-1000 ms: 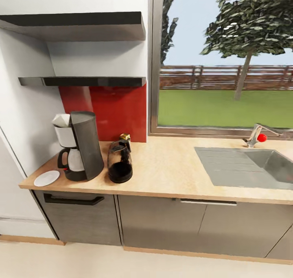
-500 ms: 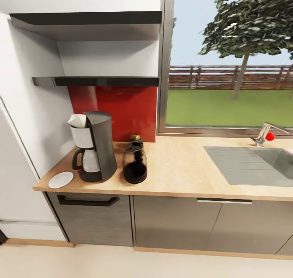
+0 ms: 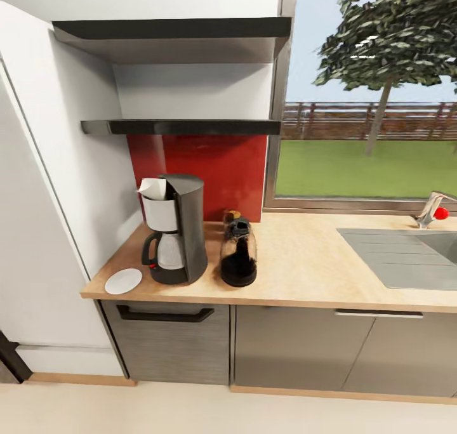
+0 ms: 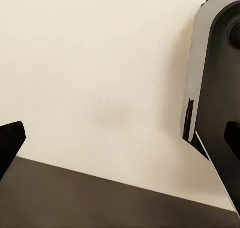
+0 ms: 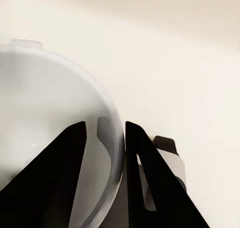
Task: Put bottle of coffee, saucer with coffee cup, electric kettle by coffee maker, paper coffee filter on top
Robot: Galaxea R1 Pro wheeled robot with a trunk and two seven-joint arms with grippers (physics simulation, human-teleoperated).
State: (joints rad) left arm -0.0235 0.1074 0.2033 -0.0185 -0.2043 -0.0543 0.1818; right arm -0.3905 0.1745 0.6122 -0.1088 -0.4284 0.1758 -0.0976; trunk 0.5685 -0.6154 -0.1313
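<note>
So you were down to the last step, I'd say. The coffee maker (image 3: 176, 228) sat on the countertop (image 3: 304, 263) with the paper coffee filter (image 3: 152, 188) already poking out of its top. The electric kettle (image 3: 239, 254) stood just beside the coffee maker on its window side, and the bottle of coffee (image 3: 232, 216) peeked out right behind the kettle. The saucer (image 3: 123, 280) lay bare just on the coffee maker's other side, near the counter's end.

Your right gripper (image 5: 104, 138) was clamped on the rim of the coffee cup (image 5: 50, 123), one finger inside the bowl, one outside. The left gripper (image 4: 120, 138) I can't call either way; just dark bits at the edges over pale floor.

Next move, I reckon: roll closer, bring the cup over the saucer, lower it level and centred, then let go.
</note>
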